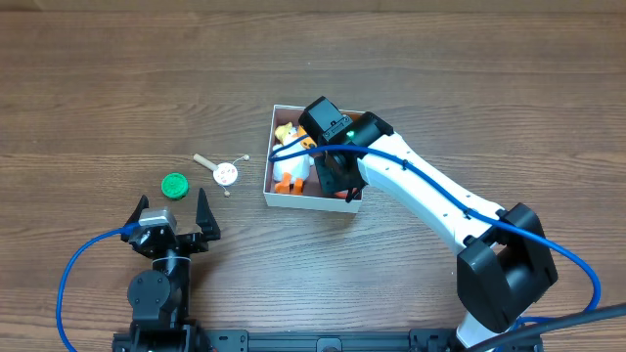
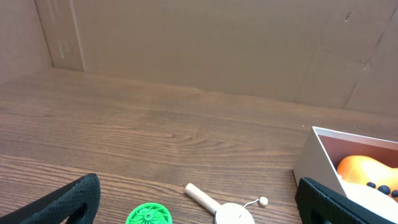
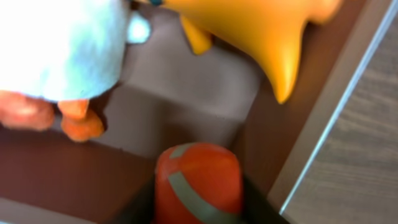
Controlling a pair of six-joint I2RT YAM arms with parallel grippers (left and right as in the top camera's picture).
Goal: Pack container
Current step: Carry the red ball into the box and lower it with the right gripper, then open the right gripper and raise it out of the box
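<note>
The container (image 1: 303,202) is a white-walled square box with a mauve floor (image 3: 180,106), standing at the table's middle. In it lie a white and orange plush toy (image 1: 290,174) and a yellow-orange toy (image 1: 286,133); both also show in the right wrist view, the plush (image 3: 62,43) and the yellow-orange toy (image 3: 261,31). My right gripper (image 1: 337,181) reaches into the box near its right wall and is opening around an orange-red cylinder with a grey stripe (image 3: 198,180). My left gripper (image 1: 171,220) is open and empty near the front left, apart from the box.
A green disc (image 1: 174,185) and a small wooden rattle drum with a bead (image 1: 223,172) lie on the table left of the box, just ahead of the left gripper (image 2: 198,182). In the left wrist view the disc (image 2: 149,215), the rattle (image 2: 217,208) and the box wall (image 2: 311,162) show.
</note>
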